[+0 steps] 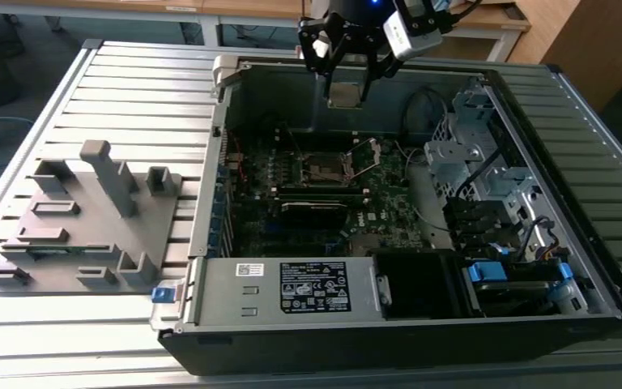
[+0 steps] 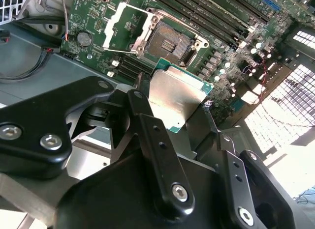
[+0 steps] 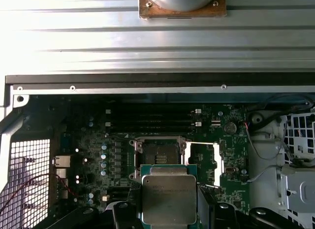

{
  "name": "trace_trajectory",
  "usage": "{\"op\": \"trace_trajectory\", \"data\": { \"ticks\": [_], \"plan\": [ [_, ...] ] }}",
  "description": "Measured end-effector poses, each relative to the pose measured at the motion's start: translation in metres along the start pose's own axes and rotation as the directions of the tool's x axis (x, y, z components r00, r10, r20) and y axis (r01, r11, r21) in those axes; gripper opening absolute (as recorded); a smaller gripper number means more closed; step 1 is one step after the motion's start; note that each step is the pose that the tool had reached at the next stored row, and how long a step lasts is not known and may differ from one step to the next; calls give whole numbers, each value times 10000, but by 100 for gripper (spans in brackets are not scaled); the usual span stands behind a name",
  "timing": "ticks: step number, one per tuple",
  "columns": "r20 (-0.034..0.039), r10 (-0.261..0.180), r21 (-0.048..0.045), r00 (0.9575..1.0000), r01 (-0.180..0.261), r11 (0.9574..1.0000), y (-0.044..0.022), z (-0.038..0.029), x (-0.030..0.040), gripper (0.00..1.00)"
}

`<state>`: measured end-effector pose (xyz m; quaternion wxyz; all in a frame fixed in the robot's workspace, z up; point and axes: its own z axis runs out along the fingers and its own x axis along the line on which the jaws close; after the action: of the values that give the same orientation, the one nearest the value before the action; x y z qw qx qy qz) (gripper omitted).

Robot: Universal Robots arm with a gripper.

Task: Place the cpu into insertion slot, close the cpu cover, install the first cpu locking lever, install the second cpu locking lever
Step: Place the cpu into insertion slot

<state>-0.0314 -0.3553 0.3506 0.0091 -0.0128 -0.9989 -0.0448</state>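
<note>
Silver-topped cpu (image 3: 169, 199) is pinched in the pincer (image 1: 346, 87), hanging above the bare insertion slot (image 3: 158, 154), cpu cover (image 3: 220, 162) flipped open beside it. I'd square its corners up and lower it flat, no forcing.

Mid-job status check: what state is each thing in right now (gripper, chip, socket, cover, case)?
gripper: shut on the cpu, raised above the case.
cpu: held in the air, metal top showing, not in the slot.
insertion slot: uncovered and empty.
cpu cover: swung open beside the slot.
computer case: open, insides exposed.
</note>
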Motion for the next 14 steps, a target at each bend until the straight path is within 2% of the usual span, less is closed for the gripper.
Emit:
{"op": "trace_trajectory", "data": {
  "ticks": [14],
  "plan": [
    [0, -1, -1, 10000, 1, 10000, -2, 26, -1, 54]
  ]
}}
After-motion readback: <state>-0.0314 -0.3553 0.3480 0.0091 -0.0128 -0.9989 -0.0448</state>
